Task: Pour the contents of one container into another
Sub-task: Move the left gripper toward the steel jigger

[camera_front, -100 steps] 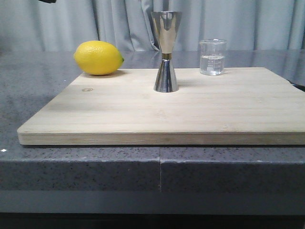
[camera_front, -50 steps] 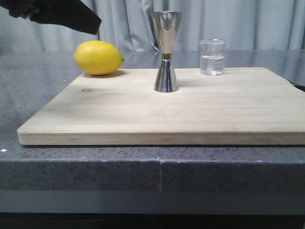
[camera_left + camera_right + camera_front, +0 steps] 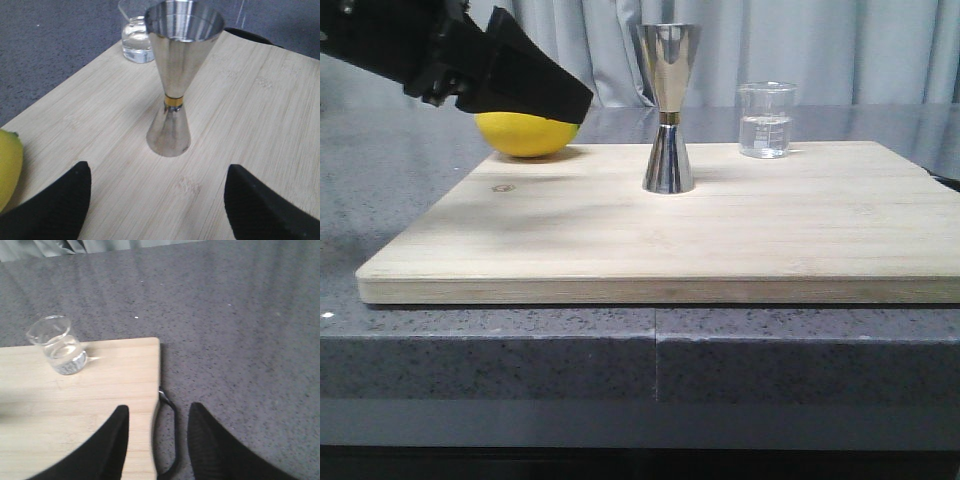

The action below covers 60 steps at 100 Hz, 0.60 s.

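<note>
We count 1 beaker (image 3: 765, 120), 1 jigger (image 3: 667, 108), 1 lemon (image 3: 523, 134), all on 1 board (image 3: 660, 240). Beaker upright at board's 1 o'clock corner, part full w/ clear liquid. Jigger upright at 12, long axis vertical. Left gripper (image 3: 155, 200) spread, empty; right gripper (image 3: 157, 440) spread, empty.

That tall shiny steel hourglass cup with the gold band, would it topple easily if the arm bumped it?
Probably yes. The tall shiny steel hourglass cup stands upright on a small base with a wide mouth above a narrow waist, so it looks top-heavy. Its polished surface may be slippery. Being metal, it likely won't break.
</note>
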Each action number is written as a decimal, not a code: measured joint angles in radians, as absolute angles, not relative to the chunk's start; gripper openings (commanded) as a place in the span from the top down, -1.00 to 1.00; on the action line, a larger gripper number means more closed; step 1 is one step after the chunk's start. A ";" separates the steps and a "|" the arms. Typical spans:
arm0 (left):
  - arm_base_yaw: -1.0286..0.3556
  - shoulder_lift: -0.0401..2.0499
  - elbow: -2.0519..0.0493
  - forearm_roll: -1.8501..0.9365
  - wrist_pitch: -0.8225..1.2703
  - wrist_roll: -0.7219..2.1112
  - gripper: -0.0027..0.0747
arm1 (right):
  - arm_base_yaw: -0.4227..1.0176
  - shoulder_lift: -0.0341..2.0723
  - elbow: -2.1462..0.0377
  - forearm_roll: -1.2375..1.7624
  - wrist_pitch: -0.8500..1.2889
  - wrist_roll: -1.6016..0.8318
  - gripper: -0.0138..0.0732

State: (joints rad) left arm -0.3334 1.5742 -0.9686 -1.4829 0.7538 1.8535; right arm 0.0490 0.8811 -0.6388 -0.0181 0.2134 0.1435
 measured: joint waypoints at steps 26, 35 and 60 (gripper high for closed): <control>-0.334 1.677 -0.990 -1.622 0.860 2.018 -0.39 | 0.086 0.976 -0.639 -0.039 0.197 0.140 -0.24; -0.340 1.714 -1.014 -1.635 0.889 2.035 -0.39 | 0.086 1.019 -0.639 -0.041 0.184 0.140 -0.24; -0.358 1.795 -1.084 -1.647 0.928 2.064 -0.39 | 0.086 1.086 -0.639 -0.046 0.163 0.140 -0.24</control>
